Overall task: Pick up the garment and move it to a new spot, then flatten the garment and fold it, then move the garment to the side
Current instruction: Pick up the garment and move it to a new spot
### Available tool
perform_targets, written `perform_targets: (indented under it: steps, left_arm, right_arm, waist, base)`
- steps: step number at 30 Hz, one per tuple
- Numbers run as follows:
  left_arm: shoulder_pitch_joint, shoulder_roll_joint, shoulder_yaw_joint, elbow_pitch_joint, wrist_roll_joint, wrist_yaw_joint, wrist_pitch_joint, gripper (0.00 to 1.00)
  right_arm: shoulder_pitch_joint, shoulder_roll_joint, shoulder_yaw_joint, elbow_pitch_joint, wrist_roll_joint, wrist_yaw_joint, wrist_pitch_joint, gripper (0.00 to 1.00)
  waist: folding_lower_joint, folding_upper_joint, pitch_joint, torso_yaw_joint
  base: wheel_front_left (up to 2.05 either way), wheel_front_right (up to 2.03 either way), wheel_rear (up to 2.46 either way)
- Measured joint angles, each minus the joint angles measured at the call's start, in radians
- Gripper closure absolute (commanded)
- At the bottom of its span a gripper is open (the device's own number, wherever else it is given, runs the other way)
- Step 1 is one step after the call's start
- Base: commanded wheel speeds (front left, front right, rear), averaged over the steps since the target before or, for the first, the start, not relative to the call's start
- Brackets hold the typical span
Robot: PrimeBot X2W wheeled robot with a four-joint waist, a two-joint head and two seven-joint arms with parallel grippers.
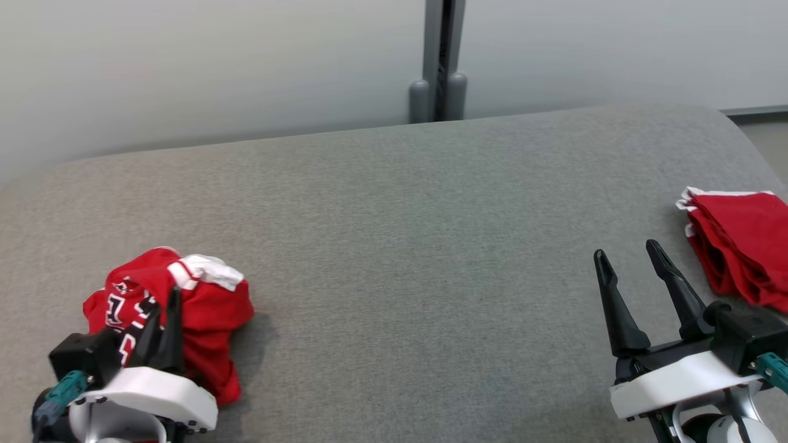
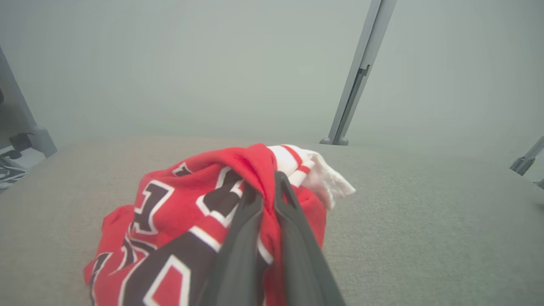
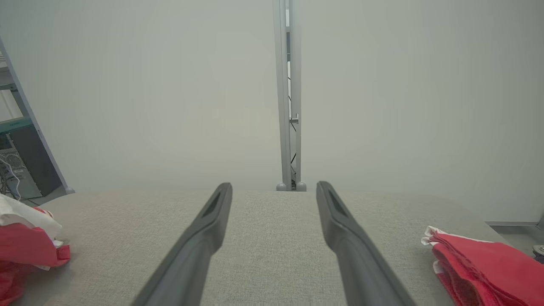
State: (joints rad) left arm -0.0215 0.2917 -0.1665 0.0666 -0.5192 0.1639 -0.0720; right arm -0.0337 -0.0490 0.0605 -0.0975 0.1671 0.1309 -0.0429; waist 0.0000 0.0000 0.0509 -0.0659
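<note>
Garment [image 1: 209, 314], a red jersey with black, white-edged lettering and a white striped trim, lies bunched in a heap on the grey padded table [image 1: 394, 215]. It sits on the table's near side, well to the left of the grey metal post [image 1: 438, 61] that stands behind the far edge.

The left gripper [image 1: 165, 301] is clenched on the garment. Its two dark fingers are pressed together, with a ridge of red fabric pinched between them near the top of the heap. In the left wrist view, the white trim lies just past the fingertips [image 2: 281, 187], on the side toward the post. The rest of the jersey sags below the grip and rests on the tabletop.

The right gripper [image 1: 627, 249] is released, its jaws spread wide with nothing between them. It is poised over bare table on the near side, to the right of the post. In the right wrist view its fingers point toward the foot of the post.

A stack of folded red cloths [image 1: 739, 240] with white edges lies farther to the right of the post than the right gripper. It is near that gripper but apart from it, by the table's right-hand end. A pale, plain wall [image 1: 184, 61] runs behind the post.
</note>
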Motion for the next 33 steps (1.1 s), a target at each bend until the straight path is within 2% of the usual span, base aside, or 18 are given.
perform_targets:
  steps: [13, 19, 25, 26, 27, 28, 33]
  left_arm:
    - [-0.148, -0.053, -0.132, 0.028, 0.031, -0.069, 0.034, 1.0]
    - [-0.238, -0.097, -0.219, 0.108, 0.056, -0.123, 0.049, 1.0]
    - [-0.278, -0.126, -0.257, 0.214, 0.071, -0.146, 0.021, 1.0]
    - [-0.29, -0.129, -0.26, 0.243, 0.071, -0.155, 0.007, 0.79]
    - [-0.295, -0.131, -0.263, 0.252, 0.071, -0.157, 0.002, 0.44]
    - [-0.297, -0.133, -0.267, 0.258, 0.071, -0.161, -0.001, 0.0]
    - [-0.299, -0.143, -0.292, 0.246, 0.078, -0.188, -0.041, 0.0]
  right_arm:
    - [-0.022, 0.0, 0.011, 0.008, 0.047, 0.0, -0.019, 0.0]
    - [-0.035, -0.001, 0.007, 0.029, 0.066, 0.0, -0.042, 0.0]
    - [-0.042, 0.0, 0.007, 0.055, 0.083, 0.0, -0.071, 0.0]
    - [-0.047, -0.001, 0.006, 0.065, 0.087, 0.0, -0.075, 0.0]
    - [-0.048, 0.0, 0.005, 0.07, 0.088, 0.0, -0.081, 0.0]
    - [-0.05, -0.001, 0.004, 0.072, 0.089, 0.0, -0.081, 0.0]
    - [-0.061, 0.0, -0.009, 0.088, 0.09, 0.0, -0.085, 0.0]
  waist:
    - [0.0, 0.0, 0.075, -0.157]
    - [0.0, 0.0, 0.128, -0.234]
    - [0.0001, 0.0, 0.175, -0.276]
    - [0.0, 0.0, 0.183, -0.278]
    - [0.0, 0.0, 0.185, -0.275]
    - [0.0001, 0.0, 0.185, -0.271]
    - [0.0, 0.0, 0.179, -0.241]
  base:
    - [0.0, 0.0, 0.0]
    - [0.0, 0.0, 0.0]
    - [0.0, 0.0, 0.0]
    - [0.0, 0.0, 0.0]
    - [0.0, 0.0, 0.0]
    - [0.0, 0.0, 0.0]
    - [0.0, 0.0, 0.0]
